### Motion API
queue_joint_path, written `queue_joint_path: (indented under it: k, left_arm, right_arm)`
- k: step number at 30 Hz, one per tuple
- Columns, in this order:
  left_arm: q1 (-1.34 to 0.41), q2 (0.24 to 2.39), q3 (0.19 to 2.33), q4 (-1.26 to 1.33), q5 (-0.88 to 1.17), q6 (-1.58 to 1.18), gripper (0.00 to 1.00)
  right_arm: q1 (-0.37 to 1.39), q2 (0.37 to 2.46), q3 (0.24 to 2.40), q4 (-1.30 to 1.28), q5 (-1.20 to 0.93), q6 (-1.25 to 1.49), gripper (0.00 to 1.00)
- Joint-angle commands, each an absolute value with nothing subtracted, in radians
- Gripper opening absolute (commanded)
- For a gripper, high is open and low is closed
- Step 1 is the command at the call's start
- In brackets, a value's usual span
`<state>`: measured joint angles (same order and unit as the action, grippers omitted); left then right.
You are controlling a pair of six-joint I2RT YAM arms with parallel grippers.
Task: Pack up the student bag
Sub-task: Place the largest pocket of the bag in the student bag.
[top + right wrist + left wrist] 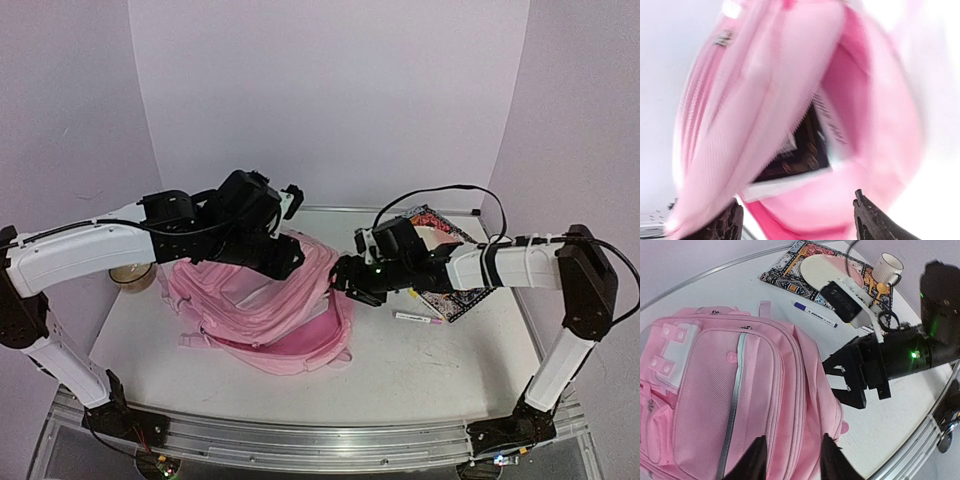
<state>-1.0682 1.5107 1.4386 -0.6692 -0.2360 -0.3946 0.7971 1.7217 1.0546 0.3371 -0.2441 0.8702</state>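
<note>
Backpack (265, 315): pink and soft, it lies flat on the white table (420, 370), left of the middle, between the two arms.
Top view: it alone shows the whole scene. The left gripper (287, 262) is over the far part of the backpack and the right gripper (345, 282) is at its right edge.
Left gripper jaws: a little apart. In the left wrist view the two dark fingers (757, 460) stand over the pink fabric with a gap between them. I cannot tell if they touch it.
Right gripper jaws: wide apart and holding nothing. The left wrist view shows this gripper from outside, just beside the edge of the backpack.
Right wrist view only: it is blurred, but it looks into the open mouth of the backpack. A dark flat thing (795, 155) with a pale edge lies inside. The other views show the backpack only from outside.
Left wrist view only: a grey zip line (731, 410) runs down the front pocket. A white mug (887, 267) stands at the far corner of the mat.
Mat (782, 275): patterned, to the right of the backpack, with a pale plate (822, 270) on it.
Marker (815, 314): it lies on the table between the backpack and the mat.
Cup (133, 275): tan, at the left side and partly behind the left arm. Only the top view shows it.
</note>
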Motion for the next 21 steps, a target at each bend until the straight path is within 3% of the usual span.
queue_joint_path:
  k: [1,5,10,21]
  left_arm:
    - [-1.071,1.432,1.370,-0.598,-0.272,-0.412,0.46]
    - [-1.043,1.364,1.289,-0.580,-0.299,-0.432,0.58]
    - [-0.976,1.297,1.156,-0.568,-0.307,-0.481,0.66]
    - [-0.778,1.080,0.799,-0.506,-0.316,-0.643,0.69]
  right_arm:
    - [0.801,1.595,0.979,0.300,-0.160,0.817,0.78]
    - [0.816,1.530,0.928,0.299,-0.147,0.808,0.81]
    - [0.854,1.463,0.874,0.299,-0.135,0.822,0.84]
    - [0.937,1.403,0.799,0.379,-0.118,0.915,0.86]
